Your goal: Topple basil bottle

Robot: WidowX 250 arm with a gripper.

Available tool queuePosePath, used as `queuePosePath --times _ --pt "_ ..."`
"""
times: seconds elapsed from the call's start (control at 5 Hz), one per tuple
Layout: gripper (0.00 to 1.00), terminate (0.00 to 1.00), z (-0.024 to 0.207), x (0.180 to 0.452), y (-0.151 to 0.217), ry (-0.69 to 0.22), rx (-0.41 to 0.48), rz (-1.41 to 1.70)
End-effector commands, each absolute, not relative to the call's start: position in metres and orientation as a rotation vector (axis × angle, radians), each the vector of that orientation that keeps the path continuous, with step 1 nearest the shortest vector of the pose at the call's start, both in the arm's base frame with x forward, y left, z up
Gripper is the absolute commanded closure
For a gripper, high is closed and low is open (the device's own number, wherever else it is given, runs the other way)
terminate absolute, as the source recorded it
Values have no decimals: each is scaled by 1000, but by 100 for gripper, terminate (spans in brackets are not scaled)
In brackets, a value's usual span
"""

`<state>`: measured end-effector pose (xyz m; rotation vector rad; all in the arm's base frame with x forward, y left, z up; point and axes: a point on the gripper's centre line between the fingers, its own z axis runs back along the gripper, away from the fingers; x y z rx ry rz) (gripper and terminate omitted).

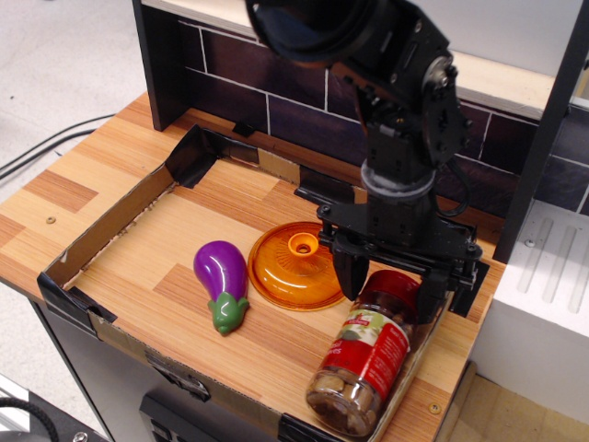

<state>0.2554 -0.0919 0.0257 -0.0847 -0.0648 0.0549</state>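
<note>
The basil bottle [362, 364] is a clear jar with a red lid, a red-and-green label and brownish contents. It lies on its side, lid to the back right, base near the tray's front right corner, resting against the right cardboard wall. My black gripper [388, 290] comes down from above with its two fingers either side of the red lid. The fingers stand close against the lid; whether they press on it I cannot tell.
A purple toy eggplant [223, 281] lies at the middle left of the wooden tray [138, 267]. An orange translucent dome lid [296, 265] lies just left of the gripper. Low cardboard walls ring the tray; a dark brick wall stands behind.
</note>
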Motion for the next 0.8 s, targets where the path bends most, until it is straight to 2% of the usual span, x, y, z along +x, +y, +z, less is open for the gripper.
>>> queuePosePath --times 0.0,0.6 --pt "0 0 42 267 -91 -202 -124 10" --pt "0 0 85 271 -85 -240 -135 74"
